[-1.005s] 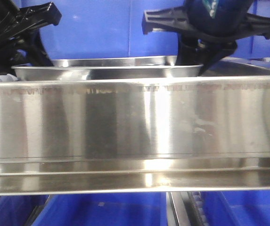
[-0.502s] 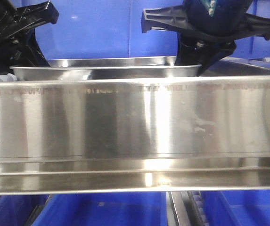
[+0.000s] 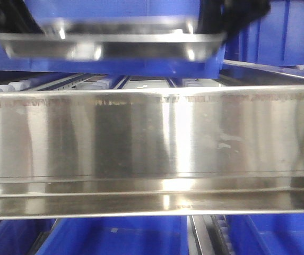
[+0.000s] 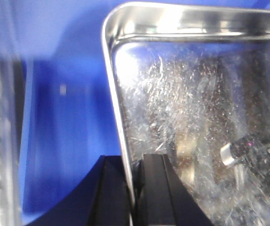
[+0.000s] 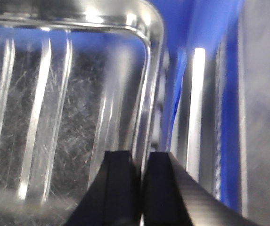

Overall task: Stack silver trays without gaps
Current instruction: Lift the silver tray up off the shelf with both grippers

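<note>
Left end effector [image 4: 132, 190] is clamped tight on one rim of the silver tray [image 4: 196, 117]. Right end effector [image 5: 142, 188] pinches the opposite rim, with the tray held level above the shelf rail [image 3: 152, 138].

A silver tray [image 3: 109, 48], mirror-shiny with rounded corners, an out-turned rim and a finely scratched floor, was seen suspended level, well above the steel shelf rail [image 3: 152, 138].

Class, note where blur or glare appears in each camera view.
Front view: the mirror-shiny rectangular steel tray is smeared with blur, while the broad steel shelf rail is sharper, with a bright vertical glare band. Left wrist view: glare whitens the tray's rim; the black left gripper looks soft. Right wrist view: streaky reflections cross the tray; the black right gripper is blurred.
</note>
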### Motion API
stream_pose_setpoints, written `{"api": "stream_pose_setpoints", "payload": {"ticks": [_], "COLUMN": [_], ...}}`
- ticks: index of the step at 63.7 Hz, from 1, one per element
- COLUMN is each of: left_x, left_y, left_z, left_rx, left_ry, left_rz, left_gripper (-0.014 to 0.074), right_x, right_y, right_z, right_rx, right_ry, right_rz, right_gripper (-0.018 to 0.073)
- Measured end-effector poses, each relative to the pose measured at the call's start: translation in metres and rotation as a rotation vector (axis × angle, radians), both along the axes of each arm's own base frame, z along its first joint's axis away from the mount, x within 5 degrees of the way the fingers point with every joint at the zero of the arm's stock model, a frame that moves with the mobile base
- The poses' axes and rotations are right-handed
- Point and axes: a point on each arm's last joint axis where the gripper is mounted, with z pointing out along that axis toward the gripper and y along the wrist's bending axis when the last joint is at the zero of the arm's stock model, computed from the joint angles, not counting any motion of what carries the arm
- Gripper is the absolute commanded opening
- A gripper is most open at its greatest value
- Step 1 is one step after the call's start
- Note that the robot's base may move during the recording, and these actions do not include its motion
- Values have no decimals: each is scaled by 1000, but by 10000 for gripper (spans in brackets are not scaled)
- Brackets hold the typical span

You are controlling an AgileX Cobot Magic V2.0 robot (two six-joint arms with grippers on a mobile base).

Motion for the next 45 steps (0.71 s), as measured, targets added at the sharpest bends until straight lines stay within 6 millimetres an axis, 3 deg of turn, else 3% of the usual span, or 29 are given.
{"api": "stream_pose_setpoints", "payload": {"ticks": [17, 31, 45], "left_x": [-5, -5, -5], "left_y": [5, 5, 5], "left_z": [34, 62, 76], "left_rx": [-10, -14, -21], "left_ry": [-125, -183, -218], "left_rz": [4, -5, -6], "left_gripper": [-19, -19, -19], "right_x": [-6, -6, -9], "right_y": [11, 8, 5], "right_z": [30, 52, 66], "right_rx": [-25, -18, -7], "right_ry": [-83, -127, -164], "right_rz": [13, -6, -11], "right_gripper": [-79, -79, -79]}}
